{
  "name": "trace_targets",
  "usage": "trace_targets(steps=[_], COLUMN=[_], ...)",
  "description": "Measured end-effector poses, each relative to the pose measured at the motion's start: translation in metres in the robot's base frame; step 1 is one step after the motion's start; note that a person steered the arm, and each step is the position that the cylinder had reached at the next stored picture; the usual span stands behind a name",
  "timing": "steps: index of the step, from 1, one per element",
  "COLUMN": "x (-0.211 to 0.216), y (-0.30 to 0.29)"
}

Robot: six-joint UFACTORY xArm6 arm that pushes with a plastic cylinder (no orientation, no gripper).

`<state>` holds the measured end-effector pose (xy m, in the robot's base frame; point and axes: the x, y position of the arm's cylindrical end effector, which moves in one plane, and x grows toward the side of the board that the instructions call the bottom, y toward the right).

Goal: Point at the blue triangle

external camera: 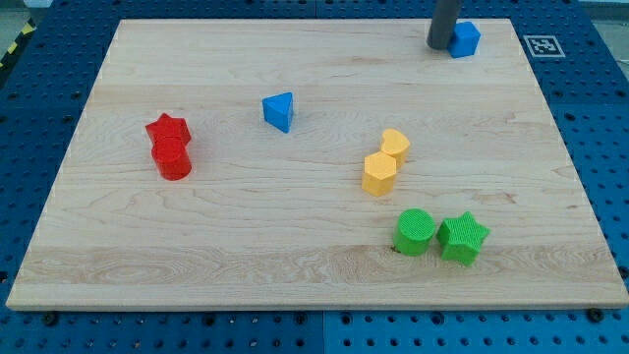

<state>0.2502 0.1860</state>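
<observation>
The blue triangle (279, 111) lies on the wooden board (295, 226), left of the middle and toward the view's top. My tip (438, 46) stands at the view's top right, touching or just left of a blue cube (464, 39). The tip is far to the right of the blue triangle, with open board between them.
A red star (167, 129) and a red cylinder (174, 158) sit together at the left. Two yellow blocks (385, 162) sit right of the middle. A green cylinder (415, 232) and a green star (463, 238) sit at the lower right.
</observation>
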Motion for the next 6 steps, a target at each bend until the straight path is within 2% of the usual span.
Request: trace_targets(steps=[2,3,5,6], x=[0.0,0.024,0.094,0.114], y=[0.013,-0.055,-0.253,-0.297])
